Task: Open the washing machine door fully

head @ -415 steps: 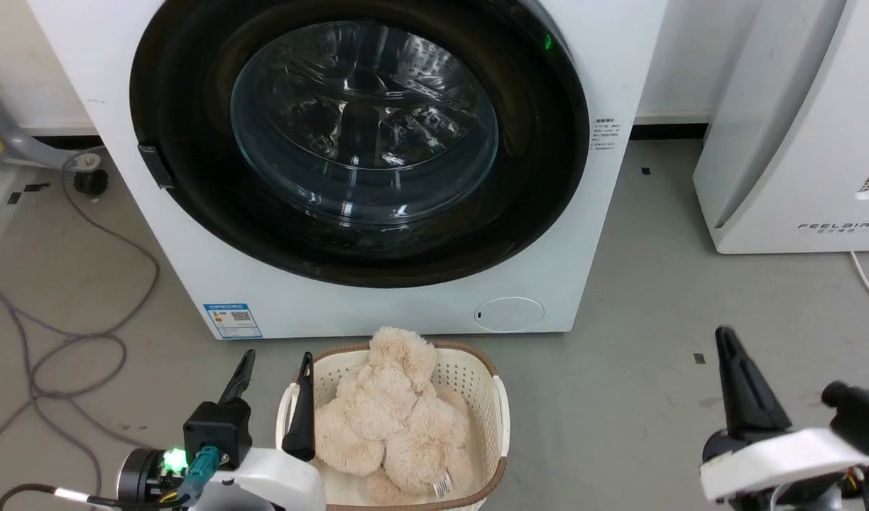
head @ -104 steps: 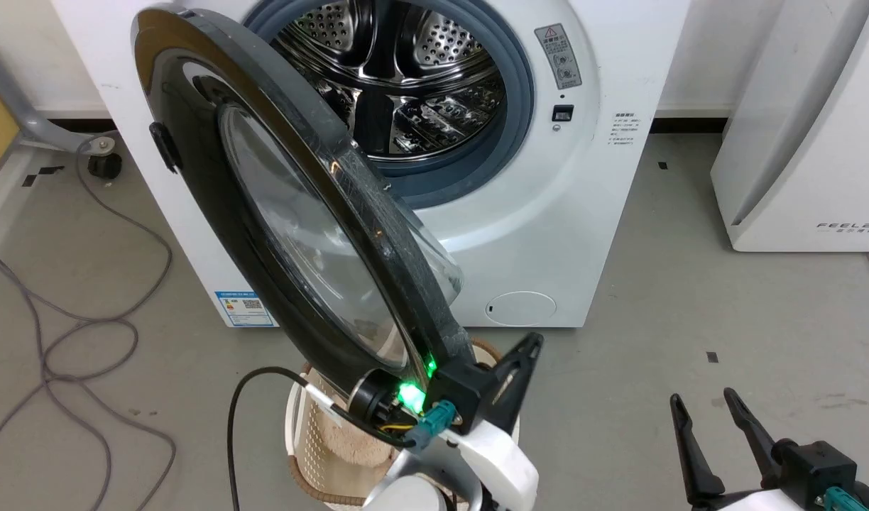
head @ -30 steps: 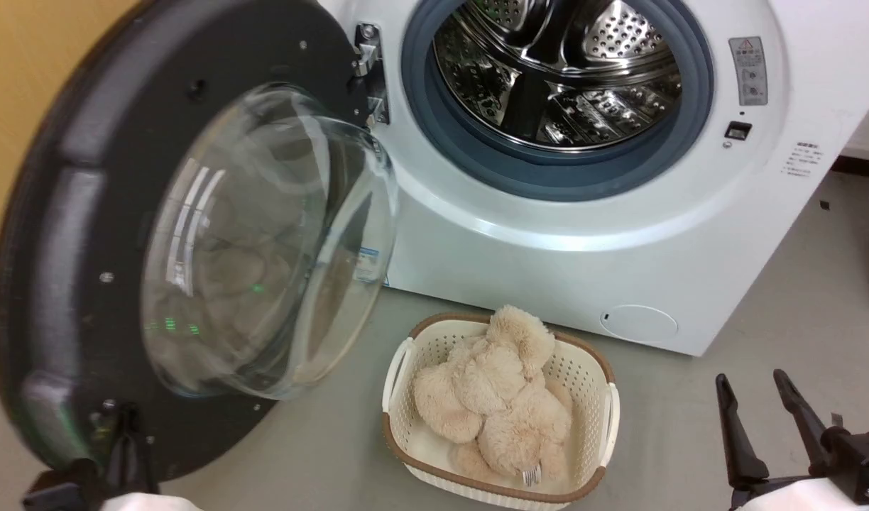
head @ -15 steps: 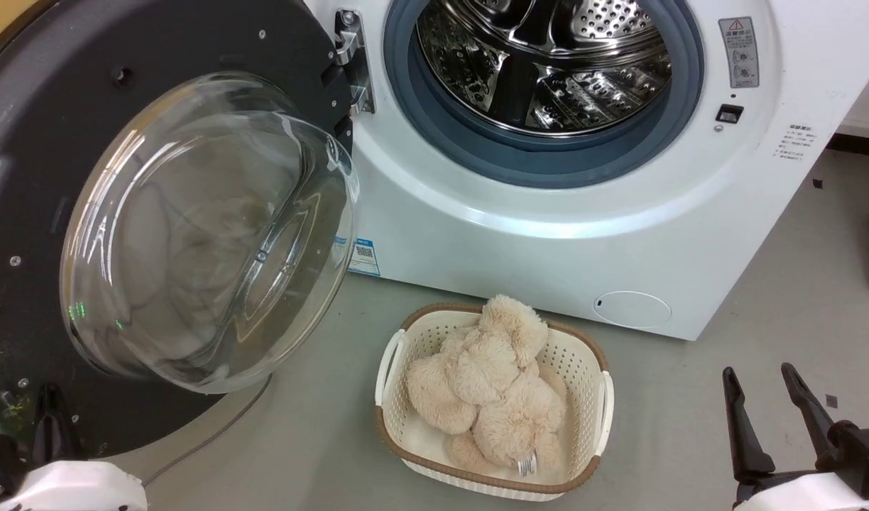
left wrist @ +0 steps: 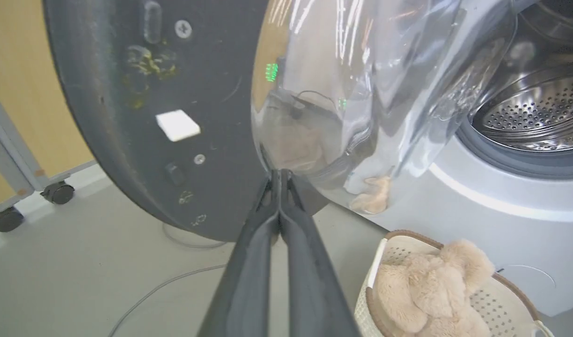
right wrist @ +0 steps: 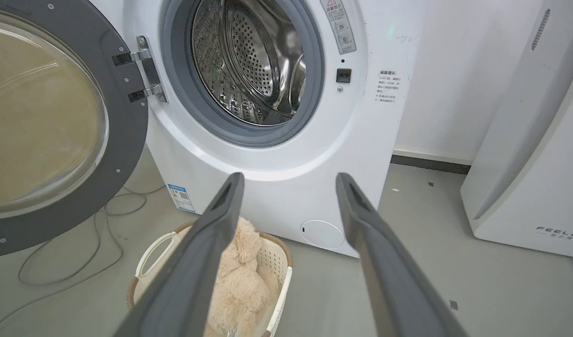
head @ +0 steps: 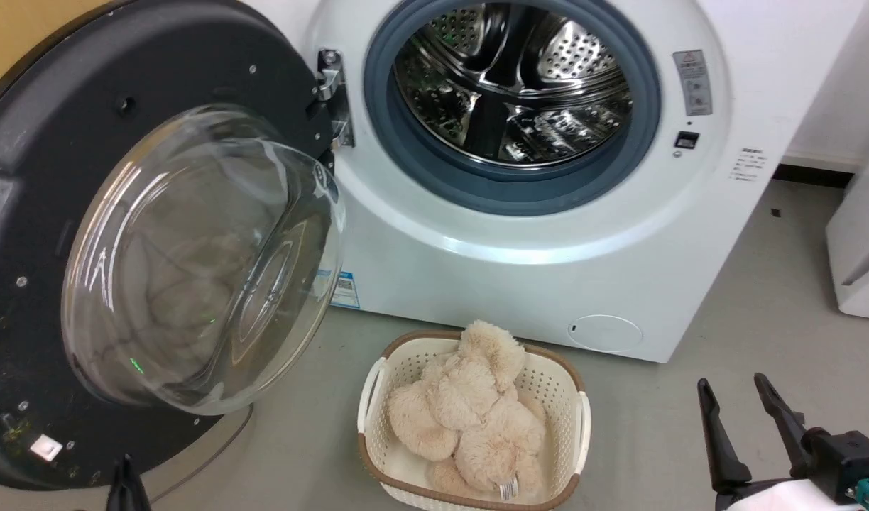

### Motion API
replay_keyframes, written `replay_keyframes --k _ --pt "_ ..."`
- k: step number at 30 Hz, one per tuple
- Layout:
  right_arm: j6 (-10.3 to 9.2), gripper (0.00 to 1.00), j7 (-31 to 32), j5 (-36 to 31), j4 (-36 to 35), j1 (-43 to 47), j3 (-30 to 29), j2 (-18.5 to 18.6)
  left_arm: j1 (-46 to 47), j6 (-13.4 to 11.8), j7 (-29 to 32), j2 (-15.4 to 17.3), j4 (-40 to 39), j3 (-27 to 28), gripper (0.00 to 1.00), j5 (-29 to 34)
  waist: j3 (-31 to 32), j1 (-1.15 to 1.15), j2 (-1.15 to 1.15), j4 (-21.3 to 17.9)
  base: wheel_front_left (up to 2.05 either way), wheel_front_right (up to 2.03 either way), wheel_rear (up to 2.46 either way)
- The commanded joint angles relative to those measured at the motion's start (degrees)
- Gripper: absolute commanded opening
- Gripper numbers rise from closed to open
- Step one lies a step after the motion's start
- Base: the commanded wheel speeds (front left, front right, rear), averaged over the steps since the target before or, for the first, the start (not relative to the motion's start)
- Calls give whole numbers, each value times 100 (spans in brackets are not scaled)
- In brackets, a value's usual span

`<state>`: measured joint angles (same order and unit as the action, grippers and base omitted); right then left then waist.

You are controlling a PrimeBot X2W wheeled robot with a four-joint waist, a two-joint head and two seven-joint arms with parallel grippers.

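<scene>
I'm judging the washing machine door (head: 23, 177) practically fully open, my left claw (left wrist: 279, 174) pinched together near it, right claw (right wrist: 289, 180) spread wide.

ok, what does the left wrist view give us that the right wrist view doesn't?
Left wrist adds: left fingers pressed together, tips near the glass of the door; a white square patch on its back; caster wheels by a yellow wall. Right wrist adds: right fingers spread apart, the hinge, the blue label, the round cap, a second white appliance. Shared: the door swung wide, the drum, the basket with the plush toy.
</scene>
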<state>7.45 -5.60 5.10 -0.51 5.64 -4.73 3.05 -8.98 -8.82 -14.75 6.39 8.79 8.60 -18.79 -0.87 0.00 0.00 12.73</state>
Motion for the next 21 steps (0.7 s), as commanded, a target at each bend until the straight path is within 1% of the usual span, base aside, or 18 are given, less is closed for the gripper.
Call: replay_keyframes --k 1,2,3,8,13,18,21 --pt "3 100 -11 13 19 72 49 -17 -112 24 -24 -40 -101 -13 50 120 50 0 0 -59 0 0 0" --pt "3 100 -7 9 18 80 69 -17 -161 29 -24 -78 -165 -39 82 193 64 0 0 -79 0 0 0" --pt "3 100 -4 3 11 88 81 -17 -194 49 -25 -106 -223 -71 100 259 76 0 0 -93 0 0 0" --pt "3 100 10 -38 -15 111 120 -17 -258 113 -25 -196 -472 -291 100 529 140 0 0 -208 0 0 0" --pt "3 100 40 -79 -59 137 148 -17 -194 159 -25 -259 -734 -612 100 801 213 0 0 -427 0 0 0" --pt "3 100 79 -133 -114 171 109 -17 -33 266 -25 -262 -845 -906 100 1042 274 0 0 -678 0 0 0" --pt "3 100 104 -160 -140 191 81 -17 92 351 -25 -210 -824 -1045 100 1144 291 0 0 -822 0 0 0"
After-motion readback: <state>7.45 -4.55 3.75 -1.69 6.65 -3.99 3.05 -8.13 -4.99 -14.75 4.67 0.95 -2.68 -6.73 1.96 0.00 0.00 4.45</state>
